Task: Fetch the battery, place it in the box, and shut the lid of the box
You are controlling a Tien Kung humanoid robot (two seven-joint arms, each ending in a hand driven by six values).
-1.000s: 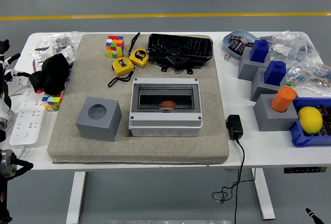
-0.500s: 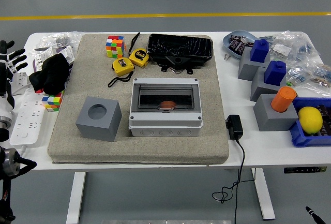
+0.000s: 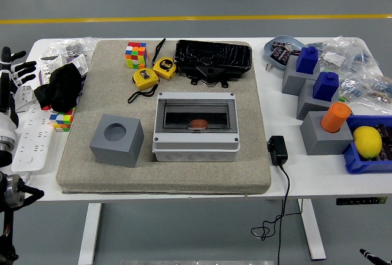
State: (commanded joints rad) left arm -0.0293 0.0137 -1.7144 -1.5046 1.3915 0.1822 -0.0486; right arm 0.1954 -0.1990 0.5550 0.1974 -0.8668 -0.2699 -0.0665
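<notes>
- Since the earlier frames, the left hand (image 3: 13, 72) has moved only a little at the left edge of the picture; its fingers now stand apart, black-tipped, holding nothing.
- Nothing on the table has shifted over the same interval.
- Right hand: only a dark tip shows at the lower right corner, below the table; its finger state cannot be told.
- Box (image 3: 196, 127): grey housing with a tinted see-through lid lying flat over it, set near the middle of the beige mat (image 3: 184, 173).
- Through the lid, a small orange-brown object (image 3: 197, 123) is seen inside the box; whether it is the battery cannot be told.
- Grey cube (image 3: 117, 140) with a round recess on top stands on the mat, just left of the box and apart from it.
- Two yellow tape measures (image 3: 154, 72) and a puzzle cube (image 3: 136, 54) lie on the mat behind the box, beside a black tray (image 3: 213, 57).
- White power strip (image 3: 27, 139) lies on the table (image 3: 288, 182) near the left arm.
</notes>
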